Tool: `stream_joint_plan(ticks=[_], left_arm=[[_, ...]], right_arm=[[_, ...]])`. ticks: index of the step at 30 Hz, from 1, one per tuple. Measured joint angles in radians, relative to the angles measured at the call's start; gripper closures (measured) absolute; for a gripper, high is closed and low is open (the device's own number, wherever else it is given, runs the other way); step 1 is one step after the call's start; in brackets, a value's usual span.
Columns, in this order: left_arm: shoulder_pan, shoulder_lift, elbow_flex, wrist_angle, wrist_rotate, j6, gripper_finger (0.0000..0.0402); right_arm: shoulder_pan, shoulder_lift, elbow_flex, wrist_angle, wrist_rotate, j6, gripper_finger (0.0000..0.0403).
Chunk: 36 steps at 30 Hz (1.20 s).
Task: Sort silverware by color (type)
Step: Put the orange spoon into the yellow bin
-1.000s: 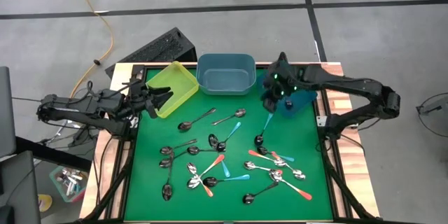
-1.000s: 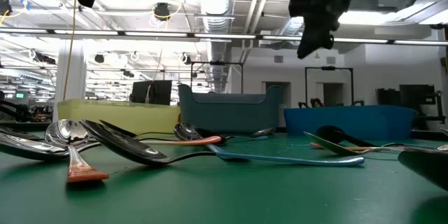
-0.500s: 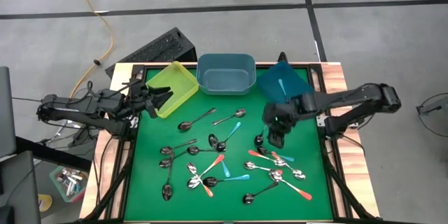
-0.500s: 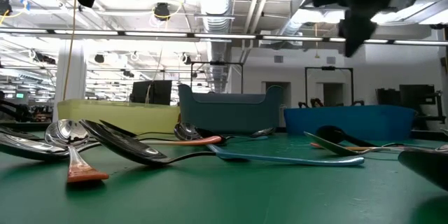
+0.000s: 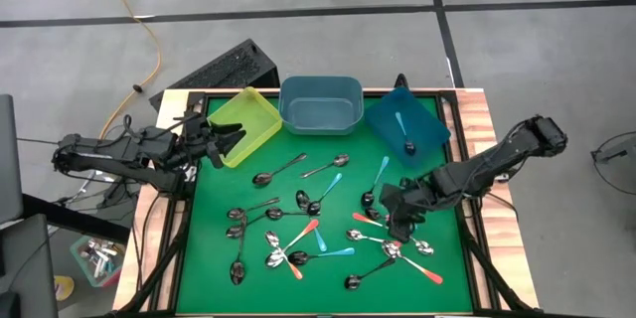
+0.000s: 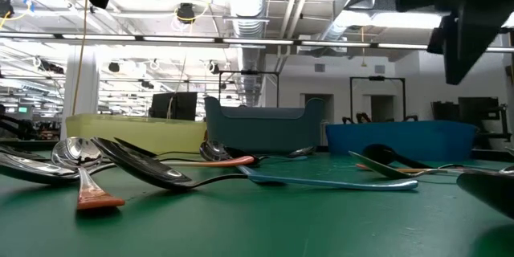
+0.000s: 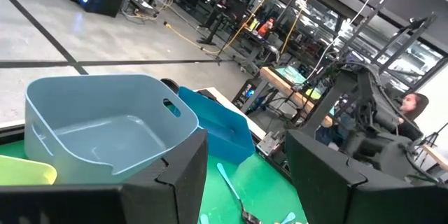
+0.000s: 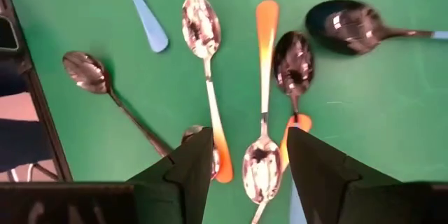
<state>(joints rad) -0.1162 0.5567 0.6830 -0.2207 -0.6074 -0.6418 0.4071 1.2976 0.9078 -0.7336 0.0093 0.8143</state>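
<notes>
Green table mat: three bins along the far edge, namely yellow bin, grey-blue bin and blue bin. The blue bin already holds one teal-handled spoon.

The remaining silverware lies loose on the mat in two groups: dark and mixed spoons toward the left-centre, and a tighter cluster on the right side.

Left gripper: parked over the near corner of the yellow bin, fingers apart, holding nothing, well apart from every spoon.

Right gripper: hangs low over the right-hand cluster, fingers spread, nothing between them. Clearly the nearer arm.

Right wrist view: directly ahead of the open fingers lie two orange-handled spoons, orange spoon A and orange spoon B, side by side. Their long axes run nearly parallel and along the camera's forward direction, so they run through the finger gap, not across it. A dark-bowled spoon lies just beside B, touching or nearly so.

Judgement: the next pick is straight down; the wrist likely needs no large turn, but the neighbouring spoon crowds one finger.
</notes>
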Motion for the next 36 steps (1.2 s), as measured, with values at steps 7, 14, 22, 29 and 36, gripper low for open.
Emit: stream_joint_plan(ticks=[7, 14, 22, 29, 36], left_arm=[[0.000, 0.000, 0.000, 0.000, 0.000, -0.008, 0.0226], [0.000, 0.000, 0.000, -0.006, 0.000, -0.022, 0.0226], [0.000, 0.022, 0.000, -0.007, -0.003, -0.025, 0.0226], [0.000, 0.073, 0.000, -0.008, -0.002, -0.052, 0.0226], [0.000, 0.099, 0.000, -0.007, 0.005, -0.085, 0.0226]], right_arm=[[0.073, 0.000, -0.068, 0.147, 0.068, 0.008, 0.0209], [0.097, 0.000, -0.076, 0.161, 0.078, 0.008, 0.0209], [0.143, 0.000, -0.076, 0.192, 0.077, -0.085, 0.0209], [0.187, 0.000, -0.082, 0.194, 0.078, -0.135, 0.0209], [0.179, 0.000, -0.151, 0.261, 0.075, -0.134, 0.0209]])
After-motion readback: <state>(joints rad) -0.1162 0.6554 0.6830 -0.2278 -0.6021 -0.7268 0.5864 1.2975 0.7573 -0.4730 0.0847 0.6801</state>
